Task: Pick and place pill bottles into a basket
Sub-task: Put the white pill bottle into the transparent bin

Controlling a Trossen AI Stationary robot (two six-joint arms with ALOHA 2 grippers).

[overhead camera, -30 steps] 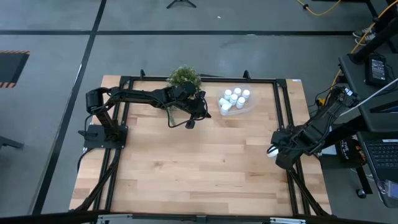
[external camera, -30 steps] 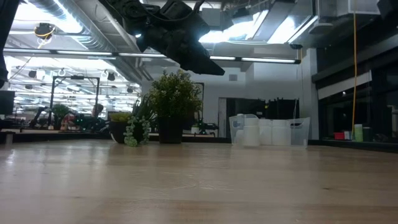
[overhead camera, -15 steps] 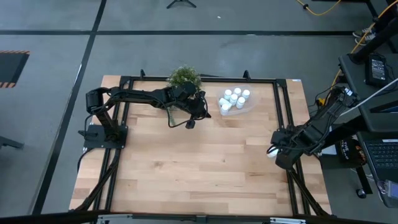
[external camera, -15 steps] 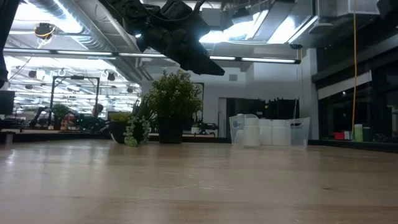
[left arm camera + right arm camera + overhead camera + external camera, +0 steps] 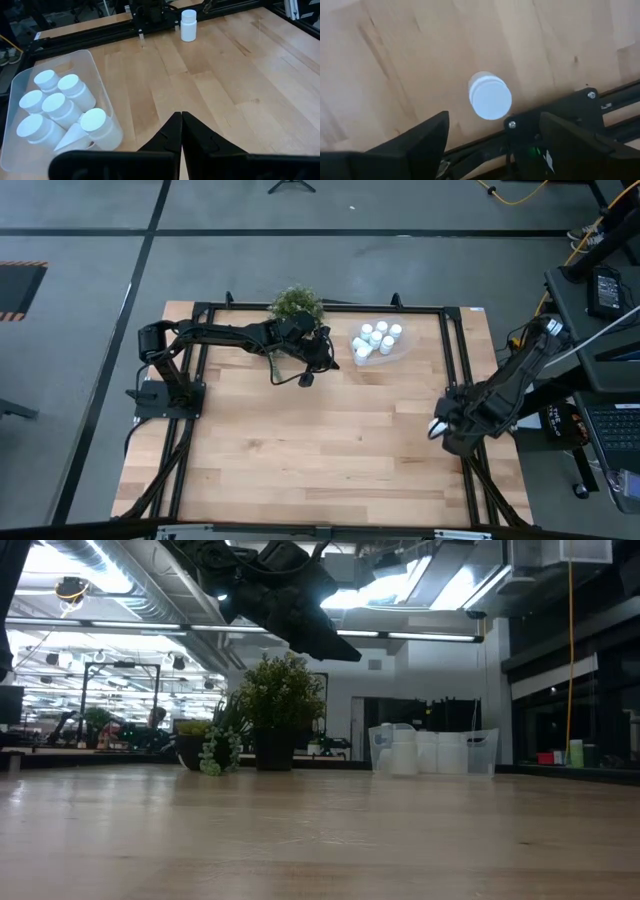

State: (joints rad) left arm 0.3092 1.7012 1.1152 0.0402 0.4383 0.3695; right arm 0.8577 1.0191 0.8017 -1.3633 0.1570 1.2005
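1. I count seven pill bottles (image 5: 60,110) already in the basket (image 5: 95,75); six stand upright with their white caps up, and one lies tipped over among them.
2. In my high view the basket (image 5: 392,352) sits toward the far edge of the table (image 5: 320,450), just to the right of the potted plant (image 5: 296,303).
3. One lone bottle (image 5: 490,96) stands upright on the bare wood at the table's right edge, close beside the black frame rail (image 5: 580,107). From the left wrist camera I see the same lone bottle (image 5: 188,25) well apart from the basket, across the boards.
4. My right gripper (image 5: 495,135) hangs directly above that bottle with its fingers (image 5: 420,140) spread wide apart, the cap showing in the gap between them. Nothing is clamped, and the fingers are not touching the bottle.
5. In the high view the right gripper (image 5: 440,427) sits at the right edge of the table with the bottle's white showing at its tip.
6. My left gripper (image 5: 181,131) has its fingers pressed together on nothing. It hovers near the basket, between plant and basket in the high view (image 5: 322,352).
7. The low view shows the plant (image 5: 280,710) and the clear basket (image 5: 432,752) at the far edge, with the left arm (image 5: 280,600) dark overhead.
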